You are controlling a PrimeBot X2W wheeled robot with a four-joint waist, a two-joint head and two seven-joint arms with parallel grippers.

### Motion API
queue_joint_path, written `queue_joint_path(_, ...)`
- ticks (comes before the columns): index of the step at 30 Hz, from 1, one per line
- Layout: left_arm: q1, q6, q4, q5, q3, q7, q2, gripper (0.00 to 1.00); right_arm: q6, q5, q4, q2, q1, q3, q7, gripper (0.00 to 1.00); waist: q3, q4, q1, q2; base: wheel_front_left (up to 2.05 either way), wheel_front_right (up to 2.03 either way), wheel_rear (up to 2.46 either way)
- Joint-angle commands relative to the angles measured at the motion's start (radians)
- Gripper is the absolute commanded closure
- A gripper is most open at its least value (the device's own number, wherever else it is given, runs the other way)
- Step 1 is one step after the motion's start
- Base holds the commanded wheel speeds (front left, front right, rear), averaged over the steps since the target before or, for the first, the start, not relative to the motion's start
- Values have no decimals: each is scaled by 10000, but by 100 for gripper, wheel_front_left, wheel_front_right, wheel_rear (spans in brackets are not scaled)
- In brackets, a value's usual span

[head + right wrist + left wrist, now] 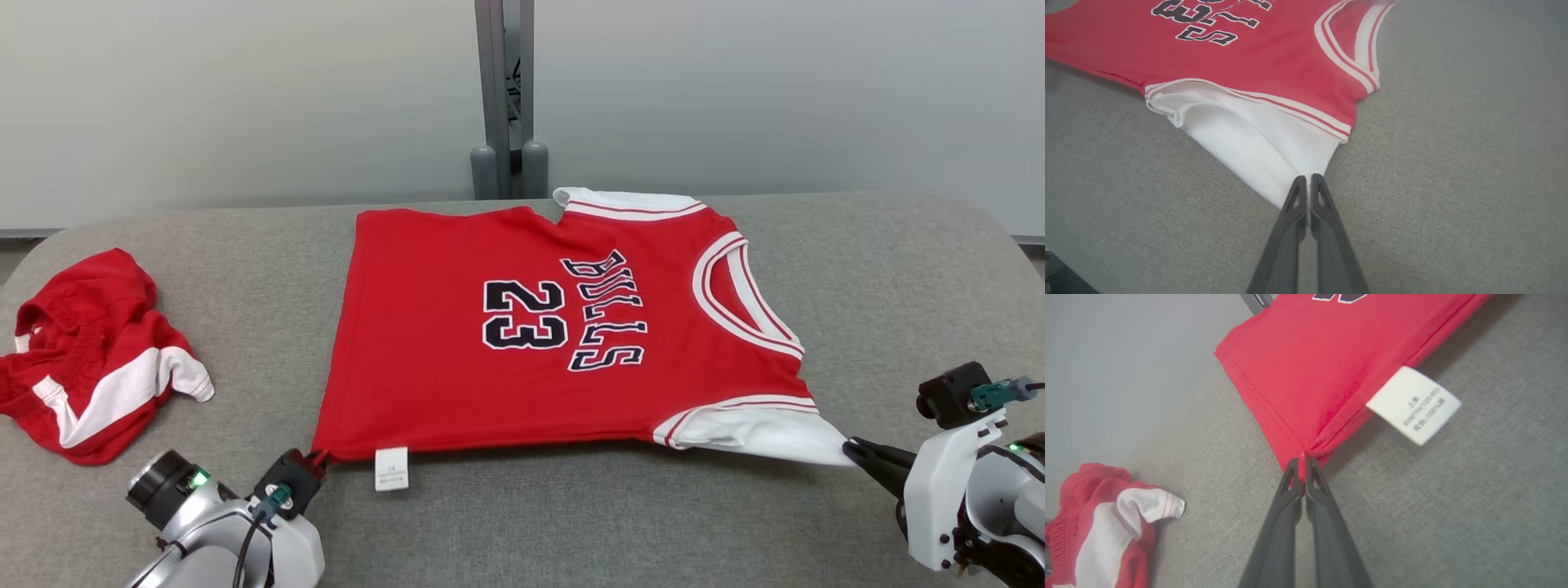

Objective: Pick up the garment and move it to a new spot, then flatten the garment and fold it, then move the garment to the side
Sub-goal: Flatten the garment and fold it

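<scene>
The garment (457, 343) is a red jersey with "BULLS 23" in dark letters and white sleeves, spread flat on the grey padded table (571, 523), collar toward the right. My left gripper (320, 457) is shut on the jersey's near hem corner (1300, 455), close to a white care label (1414, 404). My right gripper (849, 447) is shut on the tip of the near white sleeve (1274, 159). The cloth runs taut between the two grips along the near edge. The far sleeve (629, 202) lies flat at the back.
A crumpled pair of red and white shorts (90, 359) lies at the table's left end, also in the left wrist view (1098, 526). A grey post (502, 98) stands behind the table against a pale wall. Bare grey surface stretches in front of the jersey and to its right.
</scene>
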Motion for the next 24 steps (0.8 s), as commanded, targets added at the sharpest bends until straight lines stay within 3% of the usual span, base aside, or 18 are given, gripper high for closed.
queue_joint_path(1,108,-52,71,-84,-54,47,31,100,-1,156,-96,-169,183,59,124,100,-48,42,0,-1,0,0,0)
queue_joint_path(16,425,-333,-559,-548,-1763,1147,651,100,-1,2403,-1529,-1012,519,278,2388,100,-318,214,0,-1,0,0,0)
queue_joint_path(24,382,-337,-2545,-2075,-3617,2426,1768,100,0,3695,-2230,-1396,817,273,3717,100,-433,177,0,-1,0,0,0)
